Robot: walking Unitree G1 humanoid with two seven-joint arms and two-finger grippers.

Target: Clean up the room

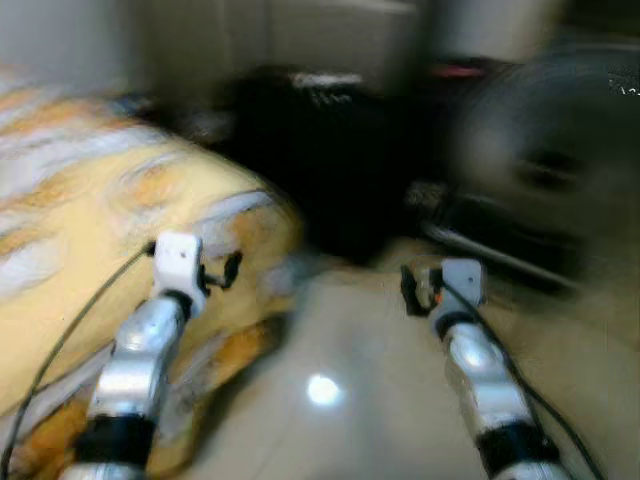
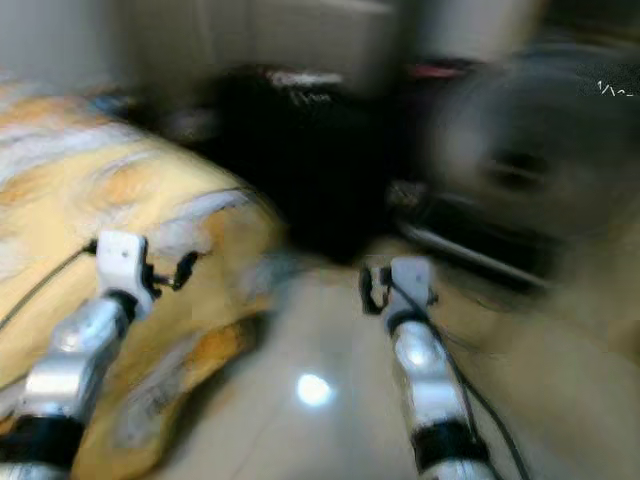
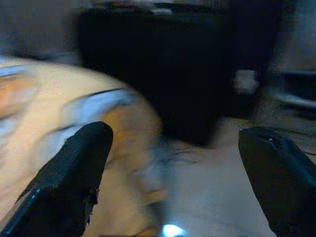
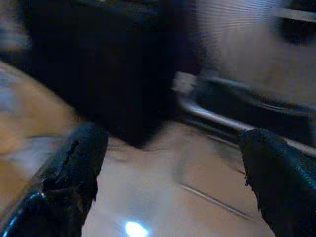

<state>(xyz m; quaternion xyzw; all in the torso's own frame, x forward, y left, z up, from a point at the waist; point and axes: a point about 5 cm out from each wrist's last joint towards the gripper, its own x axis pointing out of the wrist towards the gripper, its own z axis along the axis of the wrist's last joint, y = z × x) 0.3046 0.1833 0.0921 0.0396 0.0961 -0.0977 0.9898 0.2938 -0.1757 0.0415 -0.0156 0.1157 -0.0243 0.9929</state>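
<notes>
Head views blur — yellow bedding (image 1: 90, 230), glossy floor (image 1: 340, 400); both grippers (image 3: 173, 177) (image 4: 173, 182) spread, empty.

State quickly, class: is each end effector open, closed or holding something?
Left end effector: open, holding nothing, beside the yellow blanket.
Right end effector: open, holding nothing, above the floor.

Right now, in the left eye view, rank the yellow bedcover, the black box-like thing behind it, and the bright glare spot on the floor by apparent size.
1. Yellow bedcover, largest, though it lies nearer the camera.
2. Black box-like thing, blurred, edges unsure.
3. Glare spot on the floor, smallest by far.
</notes>
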